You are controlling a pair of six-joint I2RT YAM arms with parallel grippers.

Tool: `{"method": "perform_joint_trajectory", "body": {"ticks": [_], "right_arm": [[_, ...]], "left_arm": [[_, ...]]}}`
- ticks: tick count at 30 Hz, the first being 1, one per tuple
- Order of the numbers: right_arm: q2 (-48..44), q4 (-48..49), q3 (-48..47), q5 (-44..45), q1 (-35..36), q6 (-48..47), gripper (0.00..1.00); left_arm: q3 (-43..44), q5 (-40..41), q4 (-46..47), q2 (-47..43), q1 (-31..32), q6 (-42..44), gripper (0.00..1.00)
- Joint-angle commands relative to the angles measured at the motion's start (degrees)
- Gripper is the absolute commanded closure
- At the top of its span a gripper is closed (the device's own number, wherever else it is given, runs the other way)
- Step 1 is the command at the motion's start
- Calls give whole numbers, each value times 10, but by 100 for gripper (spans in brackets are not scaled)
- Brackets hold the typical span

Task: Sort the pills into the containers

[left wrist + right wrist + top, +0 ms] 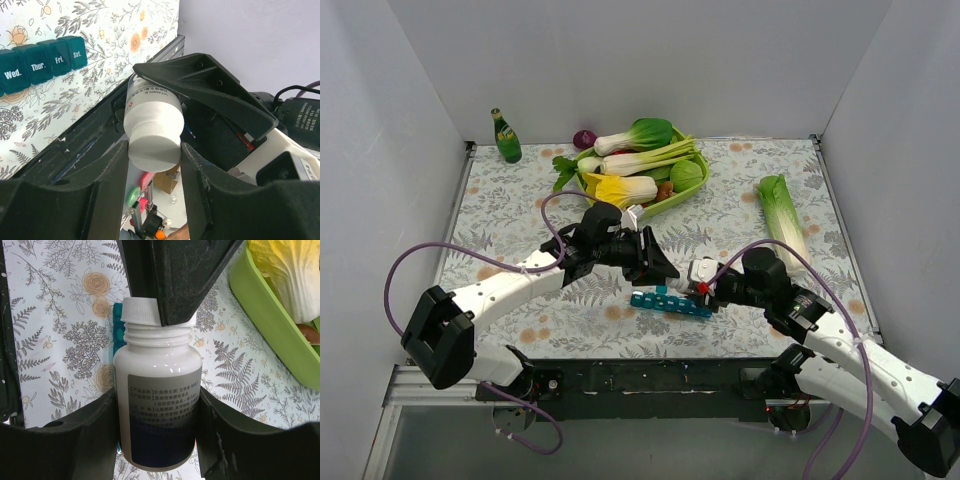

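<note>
A white pill bottle is held on its side between both grippers, well above the table. My right gripper is shut on the bottle's labelled body. My left gripper is shut on its white cap, which is lifted off the neck. The teal pill organiser lies on the table under the bottle, one lid open, with day labels showing in the left wrist view. Only a sliver of it shows behind the bottle in the right wrist view. No loose pills are visible.
A lime-green basket of vegetables stands behind the grippers and shows in the right wrist view. A green bottle is at the back left. A leafy vegetable lies at the right. The table's front edge is close to the organiser.
</note>
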State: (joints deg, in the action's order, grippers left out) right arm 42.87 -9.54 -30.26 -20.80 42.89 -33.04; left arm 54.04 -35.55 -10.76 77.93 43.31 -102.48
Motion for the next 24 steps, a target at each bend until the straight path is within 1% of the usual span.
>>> {"method": "perform_joint_trajectory", "body": {"ticks": [1,4,9,14,16,20,21,24], "right_arm": [[2,44,-38,-8,7,10,97],[7,38,-41,5,8,10,98],[17,31,-50,11,8,20,98],[26,29,-60,-14,8,50,98],[27,29,-65,-31,8,77,98],[27,43,-67,-72,5,130,98],[26,46,-67,-92,3,138,98],[26,55,-69,-132,-2,164,98]], "left_arm": [[26,25,-33,8,5,16,98],[38,47,-66,12,9,36,99],[41,71,-80,9,14,27,99],[48,69,-80,16,22,47,99],[44,66,-74,12,22,56,99],[9,26,-25,-4,22,58,99],[2,2,-2,-8,22,56,99],[-9,-48,17,-12,21,79,99]]}}
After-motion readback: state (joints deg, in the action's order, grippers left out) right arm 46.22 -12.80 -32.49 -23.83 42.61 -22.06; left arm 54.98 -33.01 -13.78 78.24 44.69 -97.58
